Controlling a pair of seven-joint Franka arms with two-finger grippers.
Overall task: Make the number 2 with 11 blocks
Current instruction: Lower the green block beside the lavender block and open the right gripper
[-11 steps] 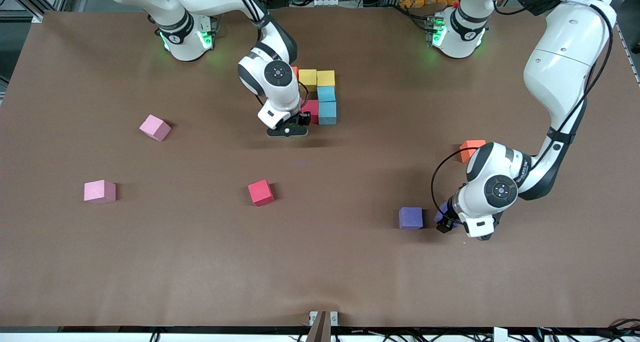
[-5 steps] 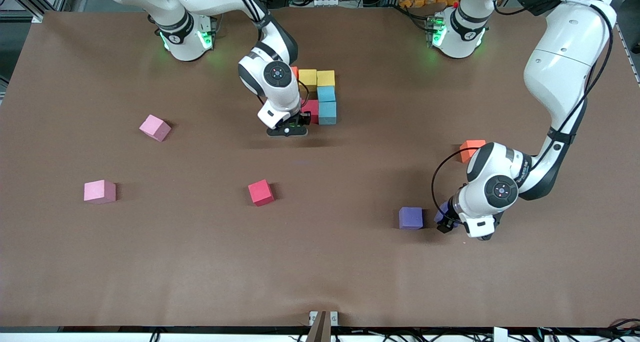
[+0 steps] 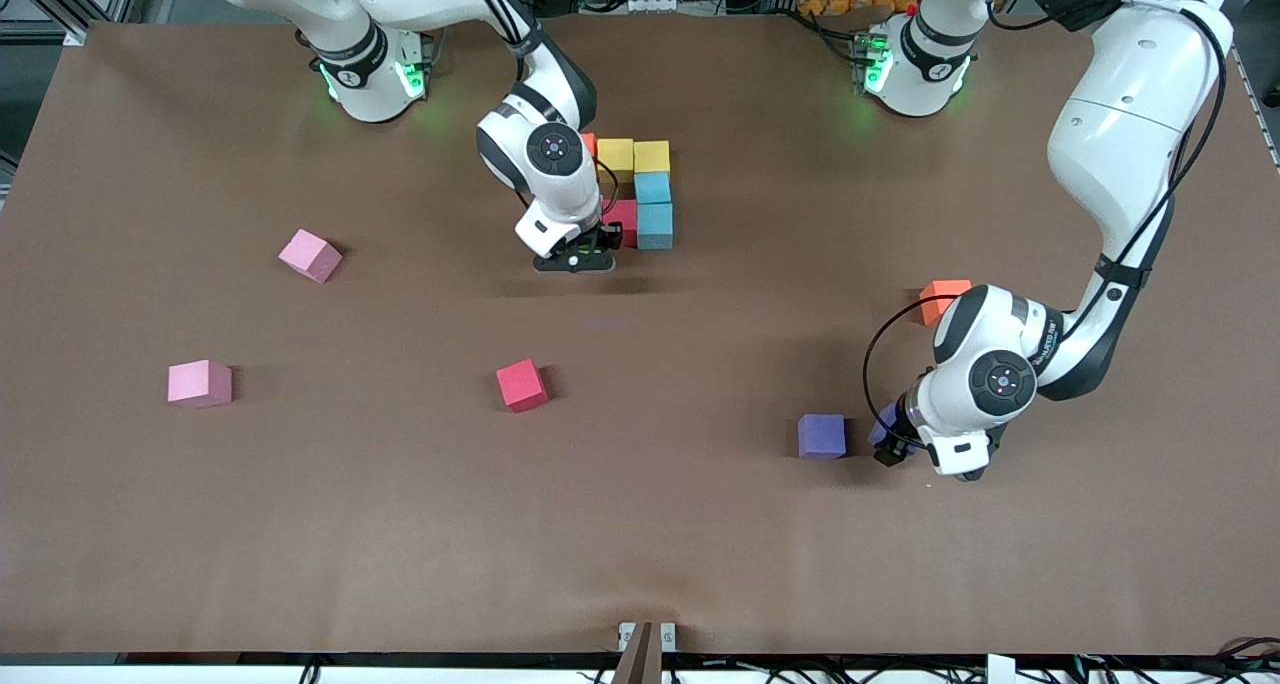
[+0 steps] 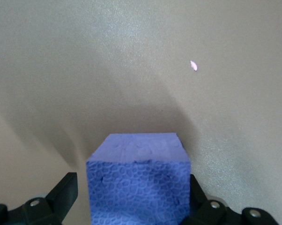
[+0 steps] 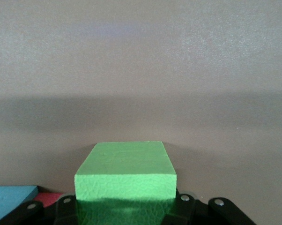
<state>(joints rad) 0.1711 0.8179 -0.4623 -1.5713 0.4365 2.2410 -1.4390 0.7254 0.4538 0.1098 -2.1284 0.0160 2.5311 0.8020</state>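
Pink blocks (image 3: 200, 382) lying loose toward right arm's end. Right gripper (image 3: 577, 260) clenched on green block (image 5: 126, 180), low beside unfinished number 2 (image 3: 640, 194). Left gripper (image 3: 893, 442) spread wide around purple block (image 4: 138, 180), not clamped.

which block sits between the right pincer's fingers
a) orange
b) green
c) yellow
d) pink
b: the right wrist view shows the green block clamped in the right pincer, next to the red block of the partly built figure.
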